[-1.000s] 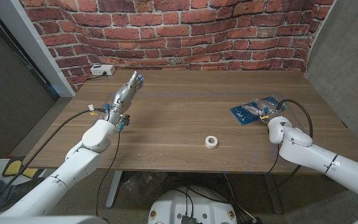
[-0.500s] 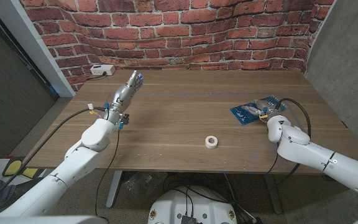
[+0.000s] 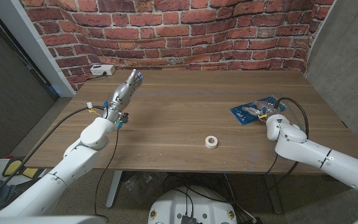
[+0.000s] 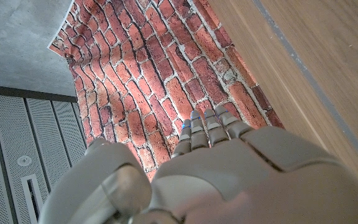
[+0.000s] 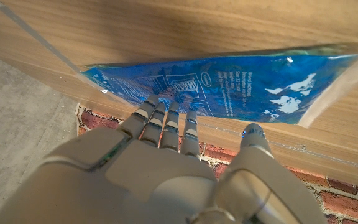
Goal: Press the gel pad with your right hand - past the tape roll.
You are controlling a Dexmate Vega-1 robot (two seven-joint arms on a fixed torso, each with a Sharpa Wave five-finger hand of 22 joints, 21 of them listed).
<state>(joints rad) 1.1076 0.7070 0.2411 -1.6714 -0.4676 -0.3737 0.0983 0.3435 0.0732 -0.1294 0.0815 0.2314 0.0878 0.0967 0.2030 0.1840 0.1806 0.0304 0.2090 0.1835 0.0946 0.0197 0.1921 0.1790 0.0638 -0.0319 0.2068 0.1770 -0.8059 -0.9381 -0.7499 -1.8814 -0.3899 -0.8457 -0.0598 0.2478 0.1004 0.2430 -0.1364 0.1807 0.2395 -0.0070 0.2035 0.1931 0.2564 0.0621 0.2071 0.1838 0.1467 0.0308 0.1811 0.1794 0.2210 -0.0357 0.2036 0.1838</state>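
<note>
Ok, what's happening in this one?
The robot's right hand is at the blue gel pad on the wooden table. In the right wrist view its fingers are stretched out with their tips at the pad's edge; firm pressing can't be confirmed. The tape roll sits nearer the front edge, untouched. The left hand holds nothing, fingers extended.

Red brick wall [image 3: 185,31], wooden table [image 3: 173,118], grey concrete side wall [image 3: 347,56]

White box [image 3: 102,70] by brick wall [image 3: 166,31]
</note>
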